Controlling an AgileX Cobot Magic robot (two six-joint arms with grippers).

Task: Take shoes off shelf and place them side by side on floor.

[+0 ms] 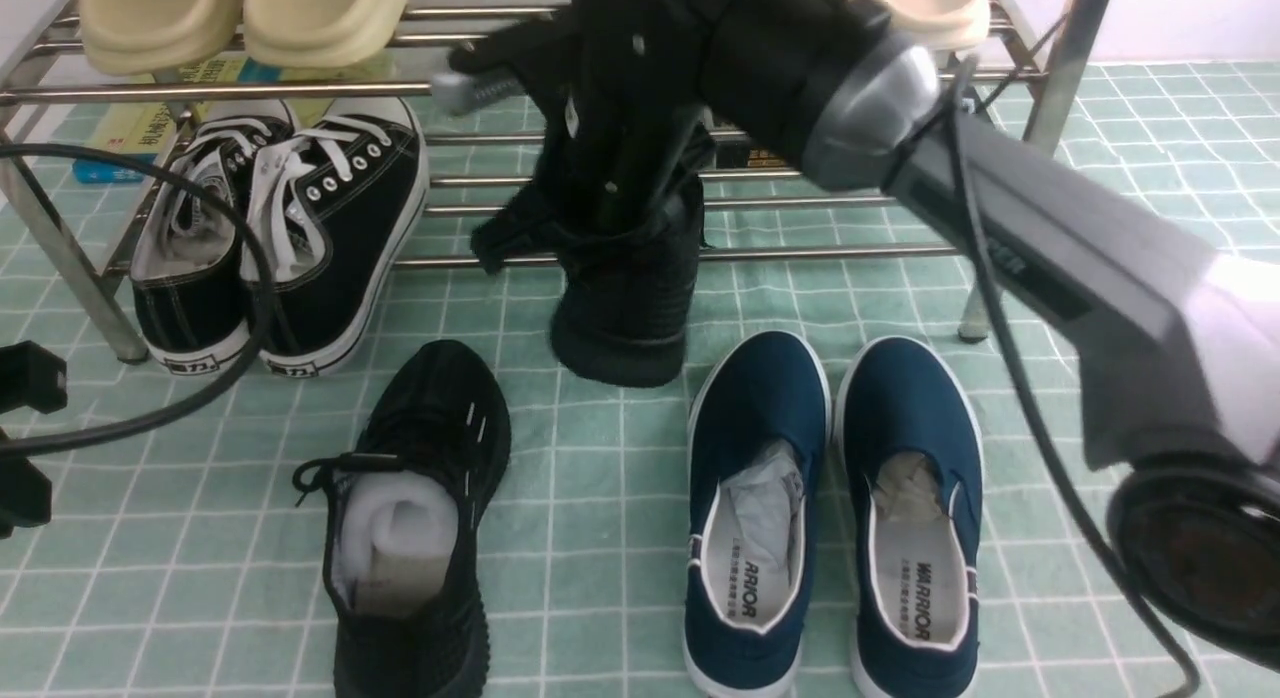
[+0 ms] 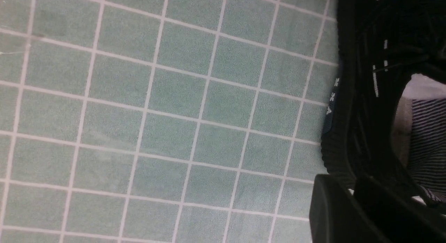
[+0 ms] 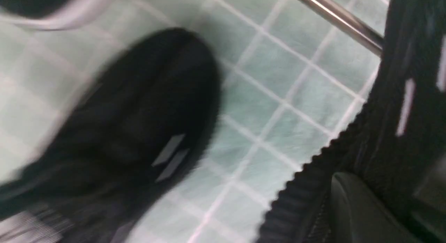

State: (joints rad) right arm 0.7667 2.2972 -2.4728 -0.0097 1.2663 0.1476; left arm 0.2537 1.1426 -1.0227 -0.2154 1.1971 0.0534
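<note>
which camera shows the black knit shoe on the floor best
Front view: the floor shoe shows nearly whole, from above, stuffing included. Left wrist view catches only its side; right wrist view shows its toe, blurred.

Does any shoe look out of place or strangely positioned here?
Yes. One black knit sneaker hangs roughly level before the shelf, held by the right tool, while its mate lies flat on the floor.
</note>
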